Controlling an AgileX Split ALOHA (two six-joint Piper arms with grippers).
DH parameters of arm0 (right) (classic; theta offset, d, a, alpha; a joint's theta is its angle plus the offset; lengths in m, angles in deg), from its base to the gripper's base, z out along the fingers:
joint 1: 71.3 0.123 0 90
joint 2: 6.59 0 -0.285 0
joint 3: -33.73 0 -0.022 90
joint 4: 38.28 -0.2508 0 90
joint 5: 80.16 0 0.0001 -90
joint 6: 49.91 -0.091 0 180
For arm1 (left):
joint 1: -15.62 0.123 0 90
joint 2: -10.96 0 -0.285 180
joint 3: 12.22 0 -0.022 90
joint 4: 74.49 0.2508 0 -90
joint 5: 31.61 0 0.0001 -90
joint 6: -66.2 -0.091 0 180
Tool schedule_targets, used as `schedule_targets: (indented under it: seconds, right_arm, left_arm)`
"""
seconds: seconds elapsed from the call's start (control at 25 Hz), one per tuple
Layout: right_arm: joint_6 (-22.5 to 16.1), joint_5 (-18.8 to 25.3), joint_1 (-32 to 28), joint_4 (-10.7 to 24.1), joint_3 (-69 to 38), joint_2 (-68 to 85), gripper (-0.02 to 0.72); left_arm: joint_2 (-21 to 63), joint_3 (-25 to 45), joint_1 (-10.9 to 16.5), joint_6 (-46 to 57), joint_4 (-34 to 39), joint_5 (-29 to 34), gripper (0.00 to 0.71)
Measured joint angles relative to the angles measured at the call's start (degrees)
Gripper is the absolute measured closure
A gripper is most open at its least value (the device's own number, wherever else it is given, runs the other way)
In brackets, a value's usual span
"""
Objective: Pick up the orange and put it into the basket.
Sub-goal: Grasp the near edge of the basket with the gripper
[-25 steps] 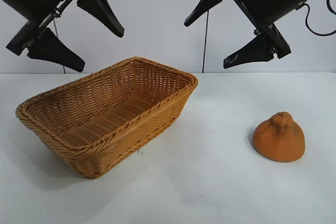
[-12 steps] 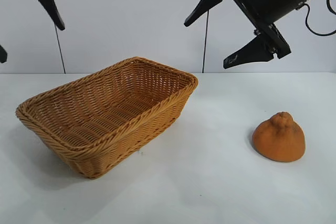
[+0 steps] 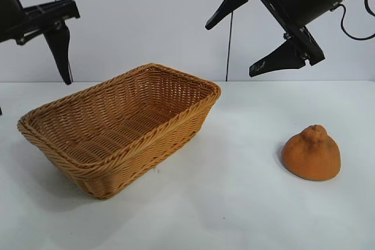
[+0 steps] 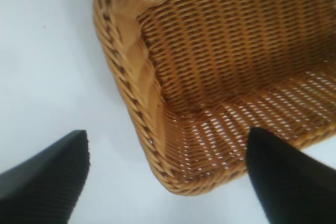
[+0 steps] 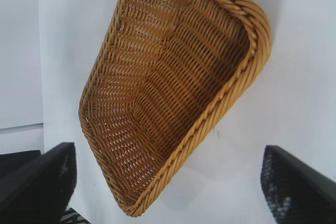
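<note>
Pre-grasp stage, nothing picked yet. Orange (image 3: 311, 154) sits on table (image 3: 234, 203), knob up, well apart from basket (image 3: 120, 127) toward the right arm's side; untouched, no gripper near it. Basket empty, at an angle on the left half, braided rim running diagonal.

Right gripper (image 3: 258, 24) hangs high over the gap btwn basket & orange, fingers spread wide, holding nothing, angled down toward the basket side. Left gripper (image 4: 168, 177) up at far left edge above basket's outer corner, fingers wide too, empty; only one finger (image 3: 60, 48) shows in exterior view.

Next move, by judgement: left arm needs to drop to the basket's near left rim, jaws straddling it, while right arm stays still.

Room: plenty of bare table round the orange on all sides, no obstacles. Carry path needs height to clear near rim of basket; wide basket mouth gives easy drop. Right arm best kept still.
</note>
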Motion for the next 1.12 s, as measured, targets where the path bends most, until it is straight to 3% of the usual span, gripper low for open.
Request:
schedule_targets:
  seconds: [0.24, 0.44, 0.68, 1.0, 1.12]
  right_arm:
    - [0.0, 0.0, 0.0, 0.0, 0.0, 0.0, 0.052]
    - [0.0, 0.0, 0.0, 0.0, 0.0, 0.0, 0.052]
    - [0.0, 0.0, 0.0, 0.0, 0.0, 0.0, 0.052]
    - [0.0, 0.13, 0.0, 0.0, 0.0, 0.0, 0.052]
    - [0.0, 0.4, 0.0, 0.0, 0.0, 0.0, 0.052]
  left_arm:
    - [-2.23, 5.28, 0.0, 1.12, -3.04, -7.22, 0.127]
    - [-5.15, 5.62, 0.0, 1.14, -4.1, -10.13, 0.127]
    - [-10.8, 5.78, 0.0, 1.14, -5.18, -18.0, 0.127]
    - [-16.21, 5.78, 0.0, 1.2, -5.43, -19.09, 0.13]
    - [-16.21, 5.78, 0.0, 1.25, -5.5, -19.13, 0.194]
